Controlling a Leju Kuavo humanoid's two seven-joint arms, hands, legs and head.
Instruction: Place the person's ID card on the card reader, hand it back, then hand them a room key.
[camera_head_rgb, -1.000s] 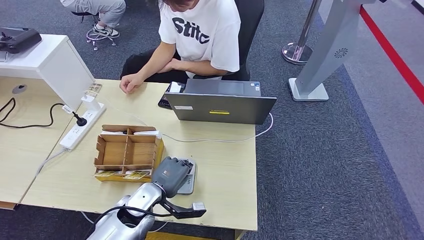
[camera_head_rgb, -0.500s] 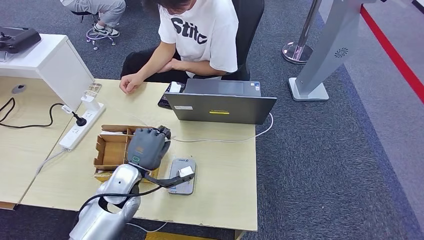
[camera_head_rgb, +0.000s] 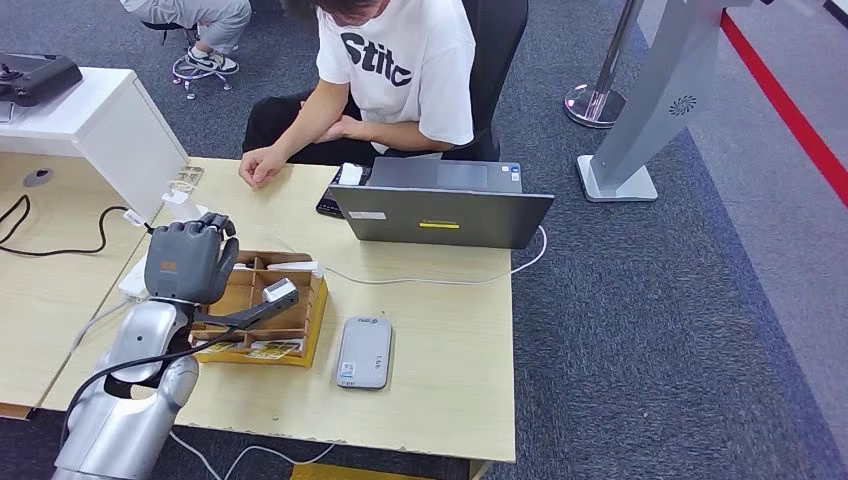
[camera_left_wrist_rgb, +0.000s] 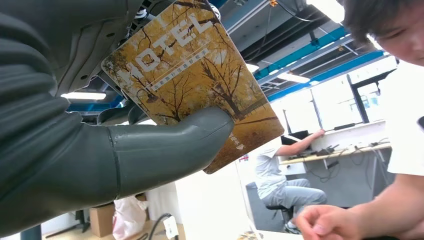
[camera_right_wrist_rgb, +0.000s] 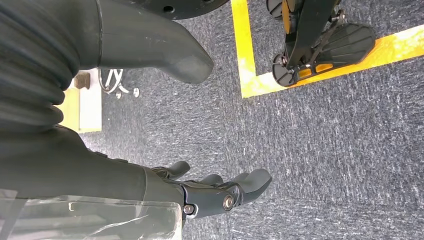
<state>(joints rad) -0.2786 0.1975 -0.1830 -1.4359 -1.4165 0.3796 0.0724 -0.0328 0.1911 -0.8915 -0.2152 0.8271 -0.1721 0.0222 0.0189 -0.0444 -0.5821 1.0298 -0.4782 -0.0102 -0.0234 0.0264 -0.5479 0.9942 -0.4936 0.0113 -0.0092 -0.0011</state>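
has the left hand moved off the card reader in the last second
Yes. The left hand, holding a room key card, went from over the card reader up and left past the cardboard organizer.

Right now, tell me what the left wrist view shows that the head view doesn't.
Left wrist view alone: the room key card with "HOTEL" and yellow trees printed on it, pinched under the left robot hand's thumb.

Head view alone: the card reader lying bare on the table, the cardboard organiser, the laptop.

Both: the left robot hand and the seated person's hand resting on the table.
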